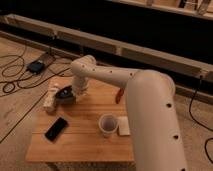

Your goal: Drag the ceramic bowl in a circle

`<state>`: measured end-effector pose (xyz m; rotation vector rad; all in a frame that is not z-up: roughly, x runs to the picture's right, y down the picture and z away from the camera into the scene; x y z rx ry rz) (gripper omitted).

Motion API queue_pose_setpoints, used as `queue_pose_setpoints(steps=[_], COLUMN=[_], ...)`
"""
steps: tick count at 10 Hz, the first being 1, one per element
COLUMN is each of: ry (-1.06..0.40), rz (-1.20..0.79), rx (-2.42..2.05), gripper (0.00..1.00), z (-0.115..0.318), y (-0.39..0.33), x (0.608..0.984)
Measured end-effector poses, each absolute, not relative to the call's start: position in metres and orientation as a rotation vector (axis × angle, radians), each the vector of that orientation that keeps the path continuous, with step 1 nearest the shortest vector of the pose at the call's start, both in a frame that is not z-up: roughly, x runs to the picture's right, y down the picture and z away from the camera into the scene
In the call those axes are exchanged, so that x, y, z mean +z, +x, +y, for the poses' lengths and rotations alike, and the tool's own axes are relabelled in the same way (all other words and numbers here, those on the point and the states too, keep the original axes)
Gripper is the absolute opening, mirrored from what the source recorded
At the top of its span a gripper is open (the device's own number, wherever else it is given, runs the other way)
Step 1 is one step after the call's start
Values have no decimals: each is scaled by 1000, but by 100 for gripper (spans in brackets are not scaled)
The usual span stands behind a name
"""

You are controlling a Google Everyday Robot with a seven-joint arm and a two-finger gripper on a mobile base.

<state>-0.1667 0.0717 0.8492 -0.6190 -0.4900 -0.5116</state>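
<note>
The ceramic bowl (63, 94) is a small dark glossy bowl above the left part of the wooden table (85, 135), close to the table's left edge. My white arm reaches over from the right and bends down at the far side of the table. My gripper (71, 92) is down at the bowl's right rim, mostly hidden behind the wrist and the bowl.
A white bottle (50, 96) lies right beside the bowl at the left edge. A black phone (56, 128) lies at the front left. A white translucent cup (107, 124) and a white sponge (123, 126) stand front right. A red item (119, 95) lies behind my arm. Cables lie on the floor at left.
</note>
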Motion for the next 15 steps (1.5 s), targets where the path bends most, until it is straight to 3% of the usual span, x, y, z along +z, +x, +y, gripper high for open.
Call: queue_pose_setpoints(steps=[7,15], ry=[-756,-703], rz=[-382,-262], rx=[-383,-206], gripper=[0,1], z=[126,109], y=[-87,-30], x=[795,823])
